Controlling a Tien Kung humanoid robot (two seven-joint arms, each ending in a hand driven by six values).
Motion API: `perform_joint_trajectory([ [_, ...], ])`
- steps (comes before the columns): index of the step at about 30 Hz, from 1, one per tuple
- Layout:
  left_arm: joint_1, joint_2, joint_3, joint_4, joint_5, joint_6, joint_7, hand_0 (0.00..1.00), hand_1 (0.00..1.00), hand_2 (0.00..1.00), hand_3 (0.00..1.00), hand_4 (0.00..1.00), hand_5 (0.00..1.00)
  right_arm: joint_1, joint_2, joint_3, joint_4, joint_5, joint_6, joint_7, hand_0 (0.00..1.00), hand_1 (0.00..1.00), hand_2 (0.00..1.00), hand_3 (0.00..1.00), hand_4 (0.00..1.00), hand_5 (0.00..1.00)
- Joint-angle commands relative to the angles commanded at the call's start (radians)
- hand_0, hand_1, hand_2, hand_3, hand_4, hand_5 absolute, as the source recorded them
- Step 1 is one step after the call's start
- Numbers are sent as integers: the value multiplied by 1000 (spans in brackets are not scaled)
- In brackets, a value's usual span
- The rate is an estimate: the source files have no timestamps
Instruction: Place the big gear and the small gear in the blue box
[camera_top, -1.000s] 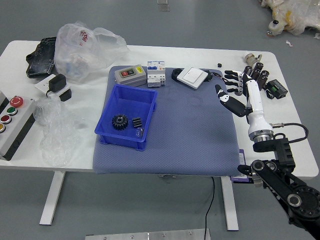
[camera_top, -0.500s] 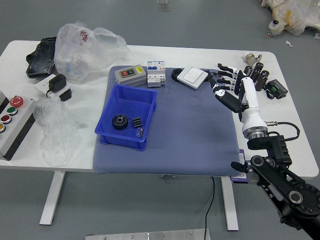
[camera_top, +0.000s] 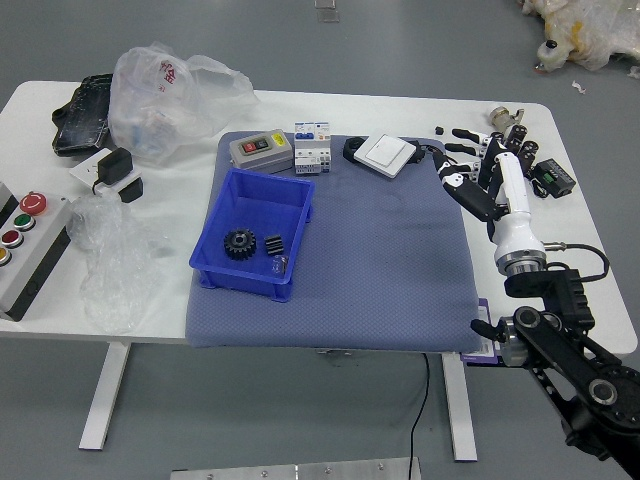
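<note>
My right hand (camera_top: 462, 160) hovers over the right part of the table's far half, its fingers spread and holding nothing. A black toothed gear (camera_top: 240, 243) lies in the blue box (camera_top: 203, 232), at the near left of its floor. Beside it in the box are a small ribbed black piece (camera_top: 274, 244) and a tiny clear piece (camera_top: 279, 264); whether either is a gear I cannot tell. Just beyond my fingers, a tiny dark object (camera_top: 439, 130) sits on the white tabletop, too small to identify.
A grey-blue mat (camera_top: 380, 290) lies under the box. Behind are a switch box (camera_top: 262, 150), white-blue blocks (camera_top: 312, 148) and a white square device (camera_top: 385, 155). Dark cylinders (camera_top: 515, 140) stand at right. Plastic bags (camera_top: 175, 100) and a button panel (camera_top: 32, 250) are at left.
My right hand first shifted left, then slightly back to the right; its thumb now points a little farther away than a second ago. The box and its contents have stayed put.
</note>
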Motion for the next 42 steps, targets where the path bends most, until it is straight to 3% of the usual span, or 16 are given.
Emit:
perform_joint_trajectory([
  [4,-11,-1,80,0,-52,-3,-32,635,602,596,701,709,355,-11,-3,14,-7,88,35,4,435,431,621,645,733,245],
  [12,-41,0,108,0,-71,-5,-31,635,600,596,699,709,354,-24,-4,25,-14,155,64,6,433,431,620,638,710,263],
  [13,-44,-1,122,0,-96,-3,-34,636,609,582,640,481,340,-24,-4,23,-15,161,61,9,431,434,628,655,638,287],
  [18,-49,-11,248,0,-268,-20,-96,636,609,582,640,481,340,-23,-5,6,-22,182,52,19,431,434,628,655,638,287],
  [19,-49,-14,290,0,-316,-31,-123,663,690,610,622,317,193,-24,-5,2,-23,184,52,19,415,436,632,669,627,305],
  [24,-47,-26,463,0,-496,-77,-192,663,690,610,622,317,193,-23,-2,-5,-25,186,52,19,415,436,632,669,627,305],
  [25,-46,-27,502,0,-542,-79,-198,644,625,589,611,314,107,-21,-2,-9,-25,185,52,18,415,438,636,670,619,305],
  [27,-46,-25,478,0,-585,-45,-188,644,625,589,611,314,107,-17,-4,-16,-25,183,52,15,415,438,636,670,619,305],
  [30,-52,-19,384,0,-483,3,-146,644,625,589,611,314,107,-16,-2,-28,-26,178,54,12,415,438,636,670,619,305],
  [31,-54,-19,345,0,-435,8,-129,637,643,585,636,551,235,-16,0,-32,-27,176,55,11,419,442,635,662,632,293],
  [37,-57,-17,202,0,-232,2,-92,638,641,587,639,561,243,-23,3,-41,-26,140,52,4,428,447,636,660,638,300],
  [42,-62,-13,164,0,-119,-11,-71,638,641,587,639,561,243,-22,3,-38,-26,60,43,-10,428,447,636,660,638,300],
])
